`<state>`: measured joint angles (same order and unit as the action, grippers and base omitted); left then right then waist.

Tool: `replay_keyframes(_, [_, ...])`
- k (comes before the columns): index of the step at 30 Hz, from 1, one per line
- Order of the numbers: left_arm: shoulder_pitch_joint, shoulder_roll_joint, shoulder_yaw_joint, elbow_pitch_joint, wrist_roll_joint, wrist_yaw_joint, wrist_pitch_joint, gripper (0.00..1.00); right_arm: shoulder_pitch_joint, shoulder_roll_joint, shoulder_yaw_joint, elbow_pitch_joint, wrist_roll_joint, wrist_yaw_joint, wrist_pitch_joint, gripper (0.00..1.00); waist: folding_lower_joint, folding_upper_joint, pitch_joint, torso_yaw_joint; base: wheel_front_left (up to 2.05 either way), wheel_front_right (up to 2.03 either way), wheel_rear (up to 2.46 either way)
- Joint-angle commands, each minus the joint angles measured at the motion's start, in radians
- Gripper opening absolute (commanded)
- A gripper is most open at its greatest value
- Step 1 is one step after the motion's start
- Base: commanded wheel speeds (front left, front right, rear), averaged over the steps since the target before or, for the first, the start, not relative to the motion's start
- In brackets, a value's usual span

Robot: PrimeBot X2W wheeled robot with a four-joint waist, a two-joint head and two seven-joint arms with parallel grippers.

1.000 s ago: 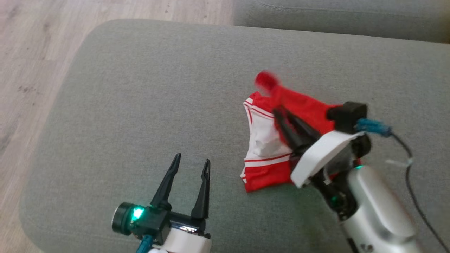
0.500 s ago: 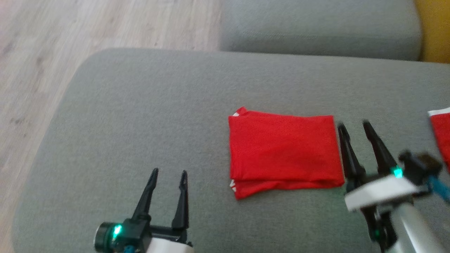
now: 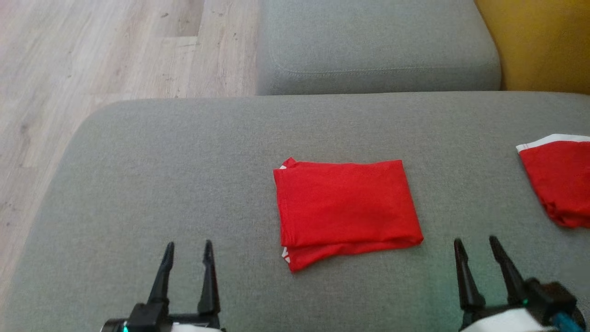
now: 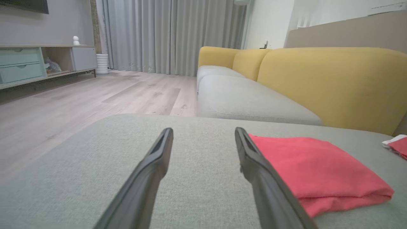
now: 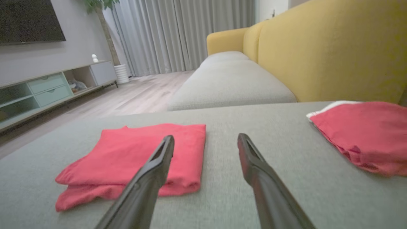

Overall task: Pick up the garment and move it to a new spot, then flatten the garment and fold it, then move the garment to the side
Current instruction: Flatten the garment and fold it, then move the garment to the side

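Head view looked down on a grey sofa cushion (image 3: 184, 184), and the garment (image 3: 345, 203) lay flat near its middle, folded into a neat red rectangle. A lower layer peeped out along the near edge, with a scrap of white trim at the near left corner. At the lower left the left gripper (image 3: 189, 243) sat well apart from the garment, its two dark fingers spread and holding nothing. At the lower right the right gripper (image 3: 475, 240) sat near the garment's near right corner without touching it, jaws likewise parted and empty. A second red cloth (image 3: 560, 182) with a white band lay at the cushion's right edge, well apart from the folded garment. Beyond the cushion stood another grey seat cushion (image 3: 368, 41), with a yellow backrest (image 3: 544, 41) to its right and a pale wood floor (image 3: 92, 55) to its left. From the left wrist view the garment rested on the cushion to the right of the fingers, and grey curtains (image 4: 171, 35) and a low cabinet (image 4: 31, 63) with pale green drawers stood across the room. From the right wrist view the garment lay to the left and the second red cloth to the right.
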<state>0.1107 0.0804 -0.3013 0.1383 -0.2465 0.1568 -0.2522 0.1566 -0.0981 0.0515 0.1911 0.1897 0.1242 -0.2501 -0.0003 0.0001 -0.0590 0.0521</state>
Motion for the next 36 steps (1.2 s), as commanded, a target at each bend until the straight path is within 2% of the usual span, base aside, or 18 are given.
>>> replay_keyframes(1, [-0.027, -0.011, 0.049, -0.025, 0.010, -0.007, -0.010, 1.00, -0.028, -0.004, 0.019, -0.036, -0.011, 0.007, -0.011, 1.00, 0.0003, -0.0001, 0.002, -0.004, 0.00, 0.00, 0.00])
replay_keyframes(12, [-0.017, -0.023, 0.078, -0.010, 0.038, -0.033, -0.010, 1.00, -0.023, 0.014, 0.015, -0.032, -0.026, 0.007, -0.012, 1.00, 0.0003, -0.0001, 0.002, -0.001, 0.00, 0.00, 0.00])
replay_keyframes(17, [-0.019, -0.026, 0.081, -0.011, 0.048, -0.039, -0.010, 1.00, -0.056, 0.021, 0.016, 0.029, 0.001, 0.007, -0.012, 1.00, 0.0003, -0.0001, 0.018, 0.008, 0.00, 0.00, 0.00])
replay_keyframes(21, [-0.027, -0.028, 0.072, -0.015, 0.057, -0.042, -0.010, 1.00, -0.156, 0.023, 0.025, 0.137, 0.046, 0.007, -0.012, 1.00, 0.0003, -0.0001, 0.050, 0.022, 0.00, 0.00, 0.00])
replay_keyframes(24, [-0.038, -0.029, 0.055, -0.015, 0.060, -0.047, -0.010, 1.00, -0.263, 0.015, 0.041, 0.274, 0.098, 0.007, -0.010, 1.00, 0.0003, -0.0001, 0.086, 0.041, 0.00, 0.00, 0.00])
replay_keyframes(29, [-0.078, -0.030, 0.021, -0.008, 0.051, -0.046, -0.010, 1.00, -0.466, -0.006, 0.065, 0.504, 0.186, 0.007, 0.065, 1.00, 0.0003, -0.0001, 0.151, 0.076, 0.00, 0.00, 0.00])
replay_keyframes(33, [-0.109, -0.030, -0.005, -0.001, 0.038, -0.038, -0.010, 1.00, -0.572, -0.023, 0.096, 0.655, 0.208, 0.007, 0.097, 1.00, 0.0003, -0.0001, 0.182, 0.099, 0.00, 0.00, 0.00])
replay_keyframes(34, [-0.114, -0.030, -0.009, 0.001, 0.036, -0.036, -0.010, 1.00, -0.588, -0.024, 0.104, 0.689, 0.212, 0.007, 0.099, 0.88, 0.0003, -0.0001, 0.186, 0.102, 0.00, 0.00, 0.00])
replay_keyframes(35, [-0.117, -0.030, -0.012, 0.003, 0.034, -0.033, -0.010, 1.00, -0.600, -0.020, 0.113, 0.721, 0.220, 0.007, 0.103, 0.37, 0.0003, -0.0001, 0.188, 0.104, 0.00, 0.00, 0.00])
replay_keyframes(36, [-0.120, -0.030, -0.014, 0.004, 0.033, -0.031, -0.010, 1.00, -0.608, -0.016, 0.128, 0.745, 0.227, 0.007, 0.105, 0.00, 0.0003, -0.0001, 0.189, 0.105, 0.00, 0.00, 0.00])
